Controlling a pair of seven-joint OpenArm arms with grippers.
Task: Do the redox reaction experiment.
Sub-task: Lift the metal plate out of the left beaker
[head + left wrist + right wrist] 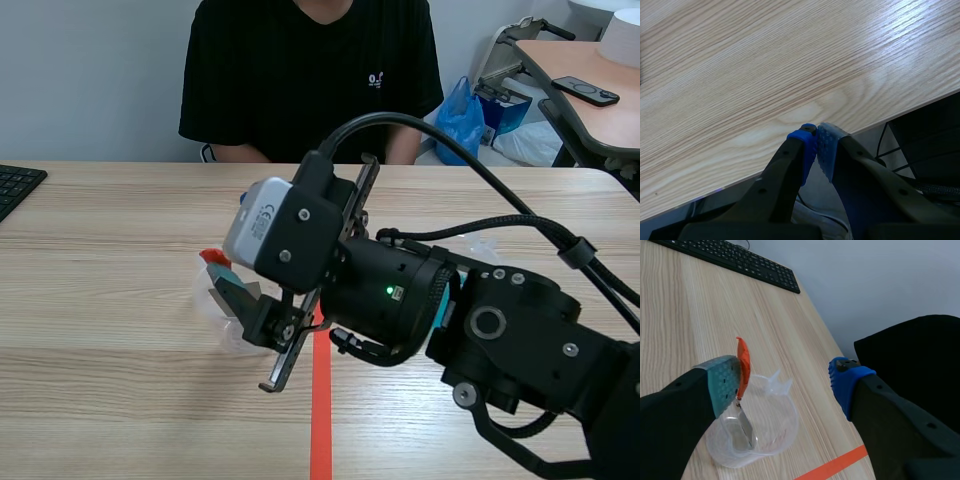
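One clear plastic spouted beaker (776,426), one orange-topped metal strip (744,365), one black computer keyboard (740,261), one blue plastic bag (458,115), one seated person (310,70).

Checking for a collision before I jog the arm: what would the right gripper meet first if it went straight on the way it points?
Probably the clear beaker, ahead between the right gripper's open fingers, or the orange-topped metal strip standing in it; depth is unclear, so I cannot say which touches first.
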